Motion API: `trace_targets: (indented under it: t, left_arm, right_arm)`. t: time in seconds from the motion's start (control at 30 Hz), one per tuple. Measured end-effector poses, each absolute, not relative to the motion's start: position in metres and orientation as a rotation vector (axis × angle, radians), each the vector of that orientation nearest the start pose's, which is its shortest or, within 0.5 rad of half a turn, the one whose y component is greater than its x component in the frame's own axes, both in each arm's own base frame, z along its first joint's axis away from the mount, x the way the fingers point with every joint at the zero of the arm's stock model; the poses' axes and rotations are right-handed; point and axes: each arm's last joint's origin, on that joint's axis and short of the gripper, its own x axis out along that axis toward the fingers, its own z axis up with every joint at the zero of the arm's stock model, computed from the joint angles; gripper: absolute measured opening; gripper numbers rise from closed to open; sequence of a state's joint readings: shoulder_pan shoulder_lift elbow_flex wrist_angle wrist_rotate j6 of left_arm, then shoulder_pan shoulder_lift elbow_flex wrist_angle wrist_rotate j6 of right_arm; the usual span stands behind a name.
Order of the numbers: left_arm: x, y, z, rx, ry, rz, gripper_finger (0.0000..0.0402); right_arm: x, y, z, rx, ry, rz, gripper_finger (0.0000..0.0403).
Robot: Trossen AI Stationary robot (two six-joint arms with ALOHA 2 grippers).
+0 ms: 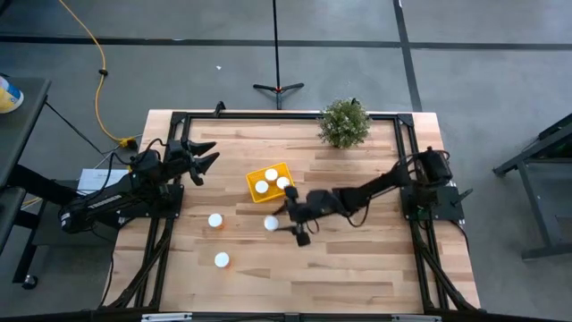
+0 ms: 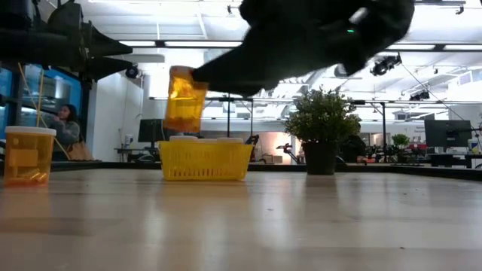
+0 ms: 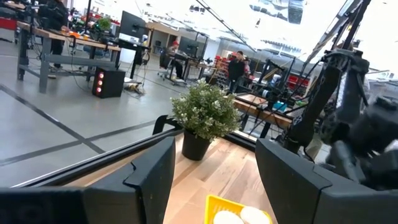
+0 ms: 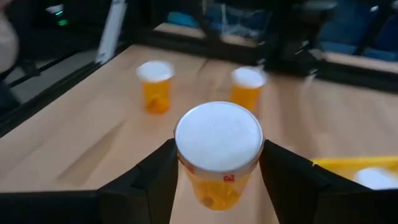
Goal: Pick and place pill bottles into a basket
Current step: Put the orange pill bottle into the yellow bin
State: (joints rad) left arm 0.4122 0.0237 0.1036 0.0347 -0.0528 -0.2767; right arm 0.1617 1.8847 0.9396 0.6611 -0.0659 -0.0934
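My right gripper (image 1: 284, 222) is shut on a pill bottle (image 4: 217, 149) with a white cap and an orange body, just on the near side of the yellow basket (image 1: 271, 182). In the low view the bottle (image 2: 184, 98) is in the air above the table. The basket (image 2: 205, 159) stands on the table with three white-capped bottles (image 1: 271, 175) in it. Two more bottles (image 1: 215, 220) (image 1: 222, 259) stand upright on the table to the left, and both show in the right wrist view (image 4: 155, 84) (image 4: 247, 84). My left gripper (image 3: 214, 168) is open and empty, held in the air at the table's left (image 1: 201, 158). My right gripper pinches the bottle's orange body just below the cap (image 4: 189, 177) between its two fingers, one on each side. The fingers come from the table's right side. The bottle is lifted clear of the table, cap up and slightly tilted.
A green potted plant (image 1: 344, 122) stands at the table's far edge, right of the basket. A black frame (image 1: 268, 116) runs along the far, left and right edges. In the low view a person (image 2: 66, 124) sits in the room beyond the table.
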Motion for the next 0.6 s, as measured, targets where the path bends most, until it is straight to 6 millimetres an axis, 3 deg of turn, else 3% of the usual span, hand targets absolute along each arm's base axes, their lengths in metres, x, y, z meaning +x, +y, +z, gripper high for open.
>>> trace_targets:
  t: [0.13,0.3,0.43,0.6]
  left_arm:
    - [0.083,0.038,0.200,-0.244,-0.172,0.447,0.0259]
    - [0.083,0.038,0.200,-0.243,-0.169,0.447,0.0259]
    - [0.083,0.038,0.199,-0.243,-0.168,0.447,0.0259]
    - [0.083,0.038,0.199,-0.243,-0.168,0.447,0.0259]
  right_arm:
    - [0.397,0.036,0.180,-0.111,0.280,0.187,0.0202]
    - [0.407,0.003,0.189,-0.091,0.407,0.117,0.0198]
    - [0.411,-0.009,0.197,-0.068,0.402,0.168,0.0198]
    - [0.409,-0.018,0.193,-0.076,0.468,0.165,0.0199]
